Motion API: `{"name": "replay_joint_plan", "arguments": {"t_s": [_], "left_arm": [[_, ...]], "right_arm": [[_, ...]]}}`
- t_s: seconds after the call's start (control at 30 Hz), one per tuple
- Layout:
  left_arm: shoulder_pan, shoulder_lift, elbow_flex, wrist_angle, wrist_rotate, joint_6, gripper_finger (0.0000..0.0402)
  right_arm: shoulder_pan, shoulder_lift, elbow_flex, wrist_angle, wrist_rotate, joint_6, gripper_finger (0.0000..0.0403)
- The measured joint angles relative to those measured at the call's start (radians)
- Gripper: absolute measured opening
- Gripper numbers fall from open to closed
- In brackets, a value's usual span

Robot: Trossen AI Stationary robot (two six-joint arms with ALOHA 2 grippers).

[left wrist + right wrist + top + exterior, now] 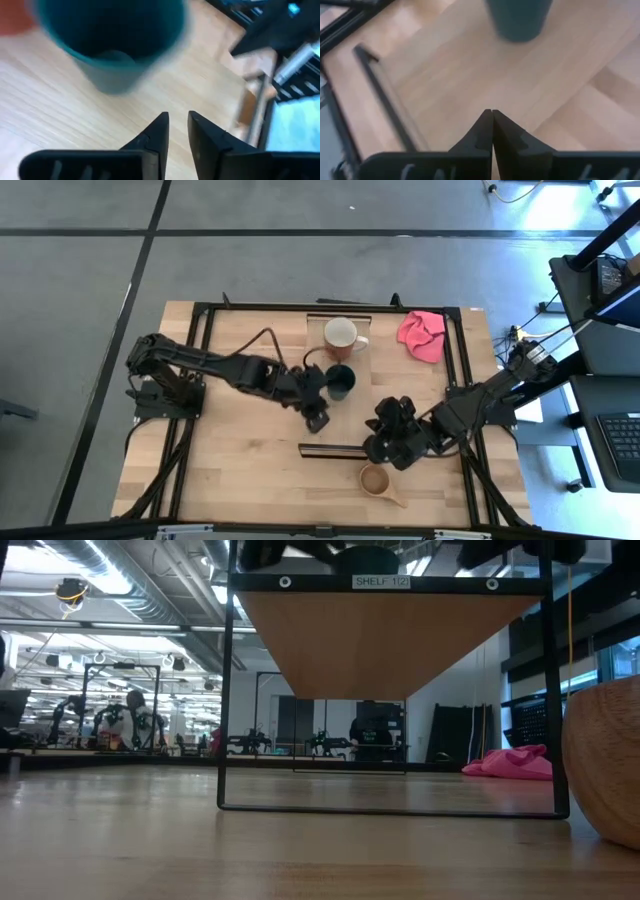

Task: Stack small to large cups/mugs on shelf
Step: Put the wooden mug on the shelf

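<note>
The red-orange mug [340,333] stands upright at the far end of the shelf [352,420], its handle toward the right. Just nearer, the dark green cup [340,381] stands upright on the same board. The tan wooden cup [375,478] rests on the tabletop in front of the shelf's near end and also shows in the low view [605,760]. My left gripper [322,392] hovers over the shelf just left of the green cup [107,40], narrowly open with nothing between its fingers. My right gripper [380,430] is shut above the shelf's near right part, aimed toward the green cup [520,17].
A pink cloth [422,335] lies at the table's far right. The shelf is a raised board on a black frame [225,700], with open room under it. Black rails [462,370] run along the table's sides.
</note>
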Motion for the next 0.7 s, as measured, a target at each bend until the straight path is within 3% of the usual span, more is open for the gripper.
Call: {"name": "replay_joint_plan", "arguments": {"t_s": [0.13, 0.3, 0.47, 0.7], "left_arm": [[-0.083, -0.005, 0.000, 0.006, 0.000, -0.041, 0.0066], [-0.166, -0.022, 0.001, 0.016, -0.003, -0.079, 0.0066], [-0.220, -0.027, 0.002, 0.016, -0.046, -0.108, 0.0066], [-0.257, -0.028, 0.002, 0.017, -0.115, -0.160, 0.0066]], "right_arm": [[0.050, 0.000, 0.023, -0.003, -0.031, 0.003, 0.0008], [0.108, 0.000, 0.048, -0.003, -0.193, 0.046, 0.0008], [0.189, 0.000, 0.048, -0.092, -0.231, 0.245, 0.0018], [0.289, 0.003, 0.046, -0.199, -0.227, 0.542, 0.0078]]}}
